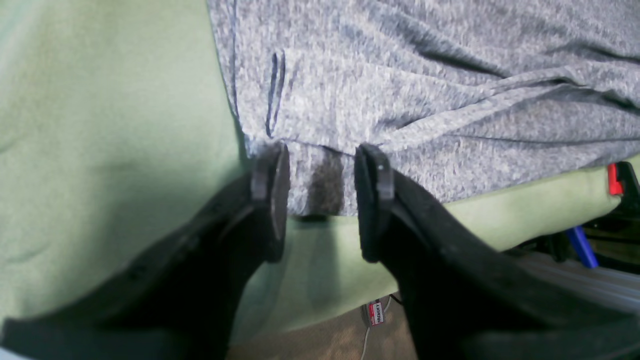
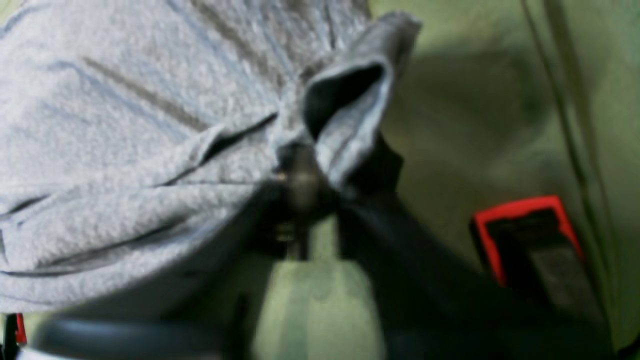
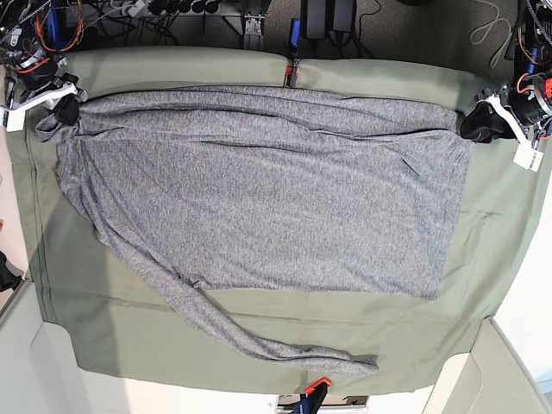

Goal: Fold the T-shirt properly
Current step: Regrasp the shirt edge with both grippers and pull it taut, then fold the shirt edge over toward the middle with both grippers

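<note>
Left gripper (image 1: 320, 200): jaws apart, one on each side of the shirt's (image 1: 400, 75) edge, not pinching it. Just past the tips, a grey corner with a stitched hem, lying flat on the green cloth (image 1: 100, 125). Farther out, more grey shirt, soft and wrinkled. Below and behind the jaws, the cloth edge, then brown floor with a small tag (image 1: 376, 313) on a cord.

Right gripper (image 2: 320, 190): blurry here, but nearly shut. Right at the tips, a bunch of grey shirt with a folded flap standing up, dark inside. Left of the tips, the rest of the shirt, full of creases. Right of the tips, bare green cloth and a red and black clamp (image 2: 525, 240).

From above: shirt (image 3: 259, 198) spread wide over the green cloth (image 3: 500, 241), one gripper at each top corner, left gripper (image 3: 479, 125) and right gripper (image 3: 65, 110). Far from both, a long grey strip trailing along the bottom side.
</note>
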Motion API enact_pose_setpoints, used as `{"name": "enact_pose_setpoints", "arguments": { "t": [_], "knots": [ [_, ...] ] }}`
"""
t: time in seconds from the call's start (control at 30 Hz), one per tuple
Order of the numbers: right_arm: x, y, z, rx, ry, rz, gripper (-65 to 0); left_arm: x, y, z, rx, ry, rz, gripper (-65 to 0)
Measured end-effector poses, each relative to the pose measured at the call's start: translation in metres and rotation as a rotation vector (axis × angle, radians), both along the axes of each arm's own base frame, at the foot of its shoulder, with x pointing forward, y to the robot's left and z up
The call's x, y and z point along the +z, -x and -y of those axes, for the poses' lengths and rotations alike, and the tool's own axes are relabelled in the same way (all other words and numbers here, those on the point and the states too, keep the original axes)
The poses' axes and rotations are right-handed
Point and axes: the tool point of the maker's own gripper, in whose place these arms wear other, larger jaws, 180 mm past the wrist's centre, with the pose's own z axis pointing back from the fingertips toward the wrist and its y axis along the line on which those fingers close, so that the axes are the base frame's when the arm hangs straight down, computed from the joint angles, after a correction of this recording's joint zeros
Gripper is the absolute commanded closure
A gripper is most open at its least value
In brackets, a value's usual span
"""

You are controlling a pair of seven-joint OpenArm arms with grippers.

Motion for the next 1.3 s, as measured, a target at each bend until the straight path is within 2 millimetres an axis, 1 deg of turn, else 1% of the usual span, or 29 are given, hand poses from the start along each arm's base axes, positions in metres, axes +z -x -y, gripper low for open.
{"name": "enact_pose_setpoints", "arguments": {
  "t": [0.03,0.1,0.23,0.4,0.5,0.63,0.77,0.87,0.93,1.03,1.1,1.13,1.2,1.3],
  "knots": [
    [0.000,0.001,0.000,0.000,0.003,-0.003,-23.7,-0.001,0.001,-0.001,-0.002,-0.008,-0.004,-24.6],
    [-0.001,0.002,0.001,-0.001,0.004,-0.006,-27.0,-0.001,0.001,-0.001,-0.002,-0.009,-0.005,-24.6],
    [-0.001,0.001,0.001,-0.001,0.004,-0.004,-27.0,0.006,-0.007,-0.003,0.012,-0.006,0.045,-24.6],
    [0.001,0.000,0.001,-0.004,0.000,0.003,-27.0,0.026,-0.029,-0.011,0.021,-0.023,0.119,-24.6],
    [0.013,-0.008,0.004,-0.015,0.007,0.056,-27.0,0.033,-0.039,-0.011,0.022,-0.020,0.148,-24.6],
    [0.037,-0.035,0.006,-0.008,0.039,0.140,-27.0,0.046,-0.056,-0.011,0.023,-0.022,0.198,-24.6],
    [0.053,-0.061,0.012,-0.035,0.061,0.190,-27.0,0.057,-0.070,-0.011,0.024,-0.019,0.243,-24.6],
    [0.063,-0.077,0.017,-0.055,0.079,0.217,-27.0,0.059,-0.075,-0.007,0.012,-0.017,0.248,-24.6],
    [0.073,-0.090,0.020,-0.060,0.099,0.248,-27.0,0.059,-0.081,0.001,-0.010,-0.010,0.253,-24.6],
    [0.087,-0.108,0.027,-0.085,0.151,0.276,-27.0,0.049,-0.089,0.017,-0.080,-0.050,0.222,-24.6],
    [0.089,-0.118,0.027,-0.086,0.176,0.282,-27.0,0.042,-0.096,0.029,-0.132,-0.089,0.222,-24.6],
    [0.087,-0.123,0.025,-0.081,0.183,0.273,-27.0,0.041,-0.100,0.034,-0.155,-0.108,0.226,-24.6],
    [0.082,-0.136,0.016,-0.061,0.190,0.260,-27.0,0.041,-0.111,0.042,-0.196,-0.150,0.238,-24.6],
    [0.081,-0.162,-0.002,-0.015,0.207,0.261,-27.0,0.048,-0.128,0.050,-0.236,-0.193,0.259,-24.6]
  ]
}}
